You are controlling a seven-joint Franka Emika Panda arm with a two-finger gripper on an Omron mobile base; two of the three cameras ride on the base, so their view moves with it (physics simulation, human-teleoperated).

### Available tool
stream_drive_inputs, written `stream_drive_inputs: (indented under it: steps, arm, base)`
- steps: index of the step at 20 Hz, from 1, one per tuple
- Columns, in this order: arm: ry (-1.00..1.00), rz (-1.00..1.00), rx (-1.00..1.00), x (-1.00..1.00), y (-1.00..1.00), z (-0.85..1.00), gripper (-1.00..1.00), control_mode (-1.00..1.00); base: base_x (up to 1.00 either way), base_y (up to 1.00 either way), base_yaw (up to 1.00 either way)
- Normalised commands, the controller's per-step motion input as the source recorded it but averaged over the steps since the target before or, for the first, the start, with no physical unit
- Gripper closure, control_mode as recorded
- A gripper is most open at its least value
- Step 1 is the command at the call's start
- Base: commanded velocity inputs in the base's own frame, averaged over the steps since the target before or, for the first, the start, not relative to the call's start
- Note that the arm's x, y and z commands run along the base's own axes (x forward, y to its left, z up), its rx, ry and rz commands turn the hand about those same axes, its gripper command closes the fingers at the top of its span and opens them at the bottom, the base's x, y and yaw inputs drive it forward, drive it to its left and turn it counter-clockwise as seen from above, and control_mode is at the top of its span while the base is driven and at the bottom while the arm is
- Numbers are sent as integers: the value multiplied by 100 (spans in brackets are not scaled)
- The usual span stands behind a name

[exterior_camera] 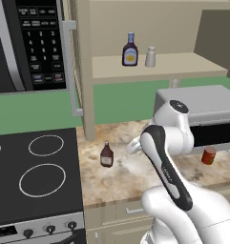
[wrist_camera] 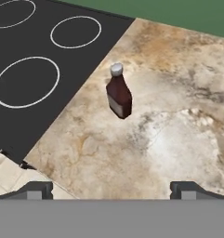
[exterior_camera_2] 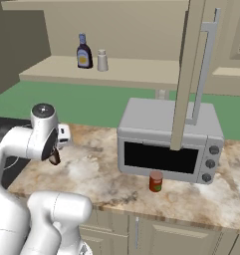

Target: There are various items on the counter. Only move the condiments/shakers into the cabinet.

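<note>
Standing upright on counter (wrist_camera: 178,139), brown-red bottle (wrist_camera: 119,93), ahead of open end effector (wrist_camera: 111,188)

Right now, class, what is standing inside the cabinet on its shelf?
On the cabinet shelf stand two things: a dark bottle with a blue cap and yellow label, and a grey-white shaker beside it. The cabinet door hides part of the shelf in the right base view.

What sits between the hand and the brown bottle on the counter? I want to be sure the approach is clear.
Nothing: in the hand view, bare speckled counter runs from the fingertips up to the brown bottle.
</note>
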Motion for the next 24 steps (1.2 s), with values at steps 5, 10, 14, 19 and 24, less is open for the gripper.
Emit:
stream_drive_inputs:
  steps: [5, 10, 14, 19, 24]
  arm:
    - [-2, 10, 0, 9, 18, -9, -100, -100]
    - [0, 3, -2, 8, 2, -6, -100, -100]
    - [1, 0, 0, 6, 0, -14, -100, -100]
    - [6, 0, 0, 30, 0, -15, -100, -100]
    - [3, 1, 0, 40, 0, -19, -100, -100]
  base:
    - [0, 0, 0]
    - [0, 0, 0]
    - [0, 0, 0]
    - [0, 0, 0]
    - [0, 0, 0]
